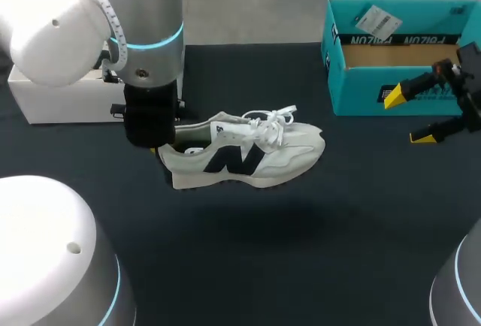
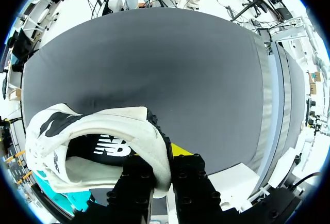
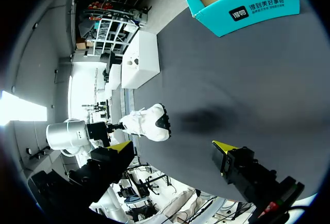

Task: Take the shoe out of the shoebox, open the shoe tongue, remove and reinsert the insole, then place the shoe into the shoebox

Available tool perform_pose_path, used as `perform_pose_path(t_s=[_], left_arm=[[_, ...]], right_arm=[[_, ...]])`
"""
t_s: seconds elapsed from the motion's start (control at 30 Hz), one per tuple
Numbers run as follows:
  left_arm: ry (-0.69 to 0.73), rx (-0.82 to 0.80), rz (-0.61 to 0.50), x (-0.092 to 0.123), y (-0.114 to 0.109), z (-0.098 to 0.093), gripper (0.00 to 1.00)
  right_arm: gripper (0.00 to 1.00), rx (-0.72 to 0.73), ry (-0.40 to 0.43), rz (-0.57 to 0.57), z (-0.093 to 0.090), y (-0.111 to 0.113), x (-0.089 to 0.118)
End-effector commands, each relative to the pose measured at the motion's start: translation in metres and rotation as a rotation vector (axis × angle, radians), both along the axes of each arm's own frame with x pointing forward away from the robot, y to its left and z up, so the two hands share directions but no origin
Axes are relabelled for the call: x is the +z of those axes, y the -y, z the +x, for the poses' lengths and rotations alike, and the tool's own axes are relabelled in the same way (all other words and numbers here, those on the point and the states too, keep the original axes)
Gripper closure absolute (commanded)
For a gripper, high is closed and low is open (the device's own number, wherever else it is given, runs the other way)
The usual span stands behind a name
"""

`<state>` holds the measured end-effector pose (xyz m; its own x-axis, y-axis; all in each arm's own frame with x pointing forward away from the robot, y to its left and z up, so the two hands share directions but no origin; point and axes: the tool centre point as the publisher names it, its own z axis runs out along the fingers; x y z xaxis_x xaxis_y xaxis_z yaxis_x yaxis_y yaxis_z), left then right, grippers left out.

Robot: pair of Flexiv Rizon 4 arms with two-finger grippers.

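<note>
Left gripper [image 2: 164, 170] clamped on the heel collar of the white sneaker [image 1: 248, 149], one finger inside and one outside. The sneaker hangs well above the dark tabletop [image 1: 301, 251] near its middle, toe toward the right edge. Teal shoebox [image 1: 376, 93] sits open at the far right corner. Right gripper [image 1: 409, 116] is in front of the box, jaws wide apart, holding nothing. White box [image 1: 68, 101] sits at the far left edge.

- The shoe [image 1: 289, 149] in the left gripper [image 2: 164, 175] was off-white, with a navy side logo and white laces.
- The shoebox [image 1: 391, 95] was teal outside, brown inside.
- The right gripper [image 1: 407, 116] had yellow tips.
- The table [image 1: 301, 251] was black.
</note>
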<state>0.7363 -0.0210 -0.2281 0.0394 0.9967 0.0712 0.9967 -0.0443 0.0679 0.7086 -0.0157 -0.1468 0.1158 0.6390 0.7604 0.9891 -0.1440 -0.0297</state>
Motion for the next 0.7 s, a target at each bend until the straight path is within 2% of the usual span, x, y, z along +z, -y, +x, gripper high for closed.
perform_pose_path(t_s=[0.03, 0.33, 0.7], left_arm=[[-0.008, -0.016, -0.005, -0.036, 0.002, 0.003, 1.0], [-0.028, -0.062, 0.026, -0.093, 0.008, -0.005, 1.0], [0.033, -0.039, 0.052, -0.135, 0.01, -0.008, 1.0]], right_arm=[[0.0, -0.002, 0.0, -0.002, -0.001, 0.0, -0.001], [0.0, -0.002, 0.0, -0.002, -0.001, 0.0, -0.001], [0.0, -0.002, 0.0, -0.002, -0.001, 0.0, -0.001]])
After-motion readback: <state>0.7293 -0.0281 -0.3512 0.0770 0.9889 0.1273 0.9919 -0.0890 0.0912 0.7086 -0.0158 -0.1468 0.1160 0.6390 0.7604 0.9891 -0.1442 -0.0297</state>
